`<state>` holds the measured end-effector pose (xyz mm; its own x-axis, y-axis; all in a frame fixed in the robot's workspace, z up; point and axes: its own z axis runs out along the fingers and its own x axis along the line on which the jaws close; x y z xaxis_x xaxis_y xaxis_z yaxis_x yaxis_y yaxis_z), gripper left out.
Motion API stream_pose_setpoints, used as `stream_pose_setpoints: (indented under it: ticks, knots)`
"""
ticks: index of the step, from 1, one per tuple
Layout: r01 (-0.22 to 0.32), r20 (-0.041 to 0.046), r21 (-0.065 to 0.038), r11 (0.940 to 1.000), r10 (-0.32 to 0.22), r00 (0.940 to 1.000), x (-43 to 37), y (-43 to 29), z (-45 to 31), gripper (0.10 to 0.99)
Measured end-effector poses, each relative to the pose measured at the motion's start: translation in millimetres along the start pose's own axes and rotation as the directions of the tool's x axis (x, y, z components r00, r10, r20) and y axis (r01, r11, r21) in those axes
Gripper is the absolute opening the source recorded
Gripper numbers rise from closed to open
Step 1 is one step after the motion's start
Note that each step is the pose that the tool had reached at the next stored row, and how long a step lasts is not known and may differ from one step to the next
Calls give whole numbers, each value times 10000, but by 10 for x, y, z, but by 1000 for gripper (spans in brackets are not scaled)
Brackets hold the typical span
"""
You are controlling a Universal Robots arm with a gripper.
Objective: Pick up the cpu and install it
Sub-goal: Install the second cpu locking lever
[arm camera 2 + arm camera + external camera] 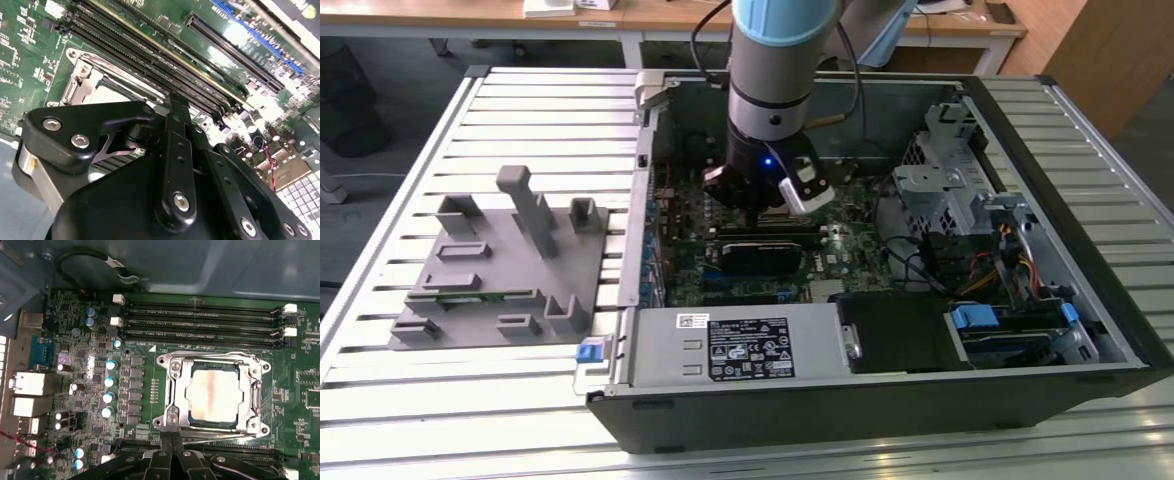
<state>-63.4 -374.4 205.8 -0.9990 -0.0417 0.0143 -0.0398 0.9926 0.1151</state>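
Now one cpu (214, 396) sits in socket, tool (171, 436) shut beside it.

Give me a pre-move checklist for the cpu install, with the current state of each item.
1. Cpu in the socket: ok, its silver top lies inside the metal frame in the first wrist view.
2. Cpu flat and square in the frame: looks ok, edges run parallel to the frame.
3. Gripper free of the cpu: ok, its fingertips sit at the frame's edge, beside the chip, fingers together.
4. Socket latched: cannot tell.
5. Memory slots beside the socket: ok, a stick in one of them.
6. Arm inside the case: ok, standing upright over the motherboard in the exterior view.
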Motion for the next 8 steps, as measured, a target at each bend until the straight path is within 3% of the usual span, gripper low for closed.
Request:
stream_pose_setpoints:
  ticks: [8]
  knots:
    - [9, 17, -430, 9991, -8, 10000, 8, -132, -8, 106]
